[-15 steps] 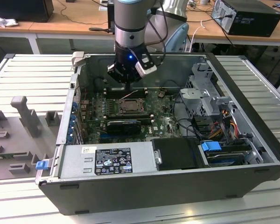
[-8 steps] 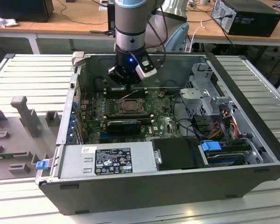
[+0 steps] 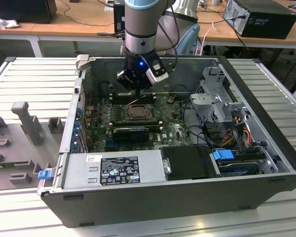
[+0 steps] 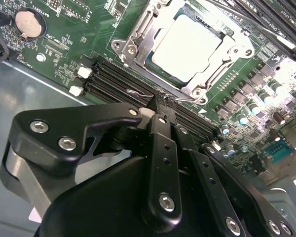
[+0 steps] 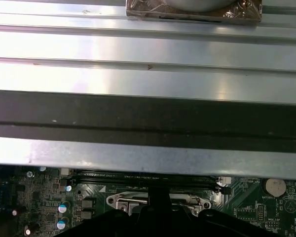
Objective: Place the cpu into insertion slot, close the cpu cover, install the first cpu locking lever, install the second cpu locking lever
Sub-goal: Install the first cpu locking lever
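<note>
In the second wrist view the cpu [image 4: 187,42], a pale silvery square, lies in the insertion slot [image 4: 200,91], and the silver cpu cover [image 4: 138,34] lies flat around it. A thin wire locking lever [image 4: 138,93] runs along the socket's edge beside the black memory slots [image 4: 108,81]. My gripper [image 4: 163,101] is shut, its tips right at that lever's end; whether they pinch the wire I cannot tell. In the exterior view the gripper [image 3: 134,92] hangs just behind the insertion slot [image 3: 137,111] inside the open computer case. The first wrist view catches the socket's metal frame [image 5: 118,201].
The green motherboard [image 3: 170,123] lies in the case [image 3: 256,98]. A long black expansion card [image 3: 130,132] sits in front of the socket, the power supply [image 3: 113,170] nearer still. A drive cage [image 3: 212,98] and cables fill the exterior view's right. A coin battery [image 4: 29,23] is near.
</note>
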You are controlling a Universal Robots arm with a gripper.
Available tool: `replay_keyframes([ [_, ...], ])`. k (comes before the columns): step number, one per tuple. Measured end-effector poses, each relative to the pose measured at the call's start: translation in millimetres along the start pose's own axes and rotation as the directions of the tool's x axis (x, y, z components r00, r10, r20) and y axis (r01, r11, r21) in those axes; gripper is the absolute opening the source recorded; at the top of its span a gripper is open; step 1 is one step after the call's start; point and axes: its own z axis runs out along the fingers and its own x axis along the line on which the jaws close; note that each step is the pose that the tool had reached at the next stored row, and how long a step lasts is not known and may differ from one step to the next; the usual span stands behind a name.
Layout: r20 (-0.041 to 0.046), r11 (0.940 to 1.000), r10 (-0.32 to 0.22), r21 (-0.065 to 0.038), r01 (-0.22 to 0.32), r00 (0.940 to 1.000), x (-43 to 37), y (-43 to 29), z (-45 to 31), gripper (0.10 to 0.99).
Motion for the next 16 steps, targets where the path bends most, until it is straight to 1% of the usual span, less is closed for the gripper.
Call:
replay_keyframes([
  [12, 0.0, 1.0, 0.0, 0.0, 0.0, 1.0, -2.3, -0.1, 0.4, 0.106],
  [16, 0.0, 1.0, 0.0, 0.0, 0.0, 1.0, -4.2, -0.2, 0.8, 0.106],
])
